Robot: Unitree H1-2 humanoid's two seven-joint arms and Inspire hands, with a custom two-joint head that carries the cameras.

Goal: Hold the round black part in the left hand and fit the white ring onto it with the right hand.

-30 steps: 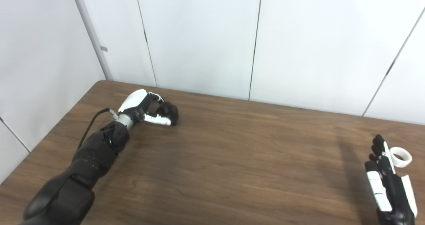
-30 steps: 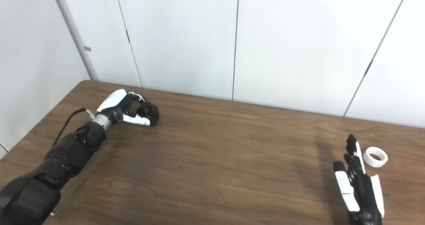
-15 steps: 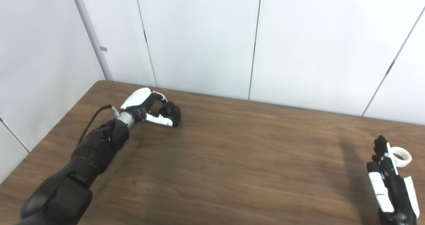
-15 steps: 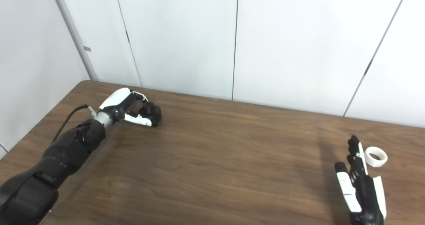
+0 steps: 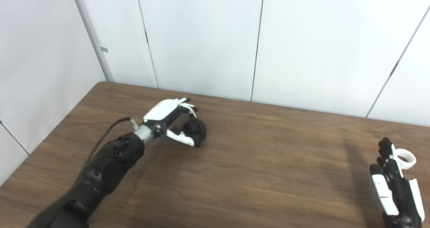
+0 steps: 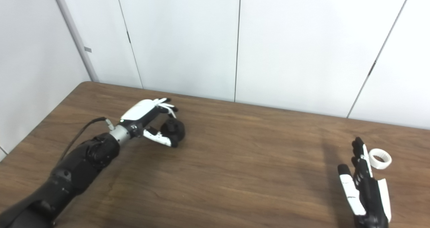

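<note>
Left hand (image 6: 153,120) is sitting over the left half of the wooden table (image 6: 235,160), arm coming in from the bottom left corner. It is gripping the round black part (image 6: 174,131): thumb is pressing the near side, one finger is bending down to the top, the others are stretched forward clear of it. The part is sticking out past the thumb tip toward table centre, mostly visible, with a small knob facing up. Can't tell whether it is resting on the wood or riding just above it; there is a dark shadow directly under it.

Right hand (image 6: 364,184) is hanging at the bottom right edge, palm edge-on to the cameras, fingers stretched straight and spread a little, gripping nothing. Fingertips are pointing away from the robot, toward the wall panels (image 6: 285,36).

White ring (image 6: 380,158) is lying flat on the table, hole facing up, just beside the right fingertips on their outer side. In the right eye view there is a thin strip of wood showing between ring and fingers, so they are close but apart. In the left eye view the fingers are overlapping the ring's near-left rim (image 5: 404,160).

Ring and black part are sitting well apart, with most of the table's width lying between them.
</note>
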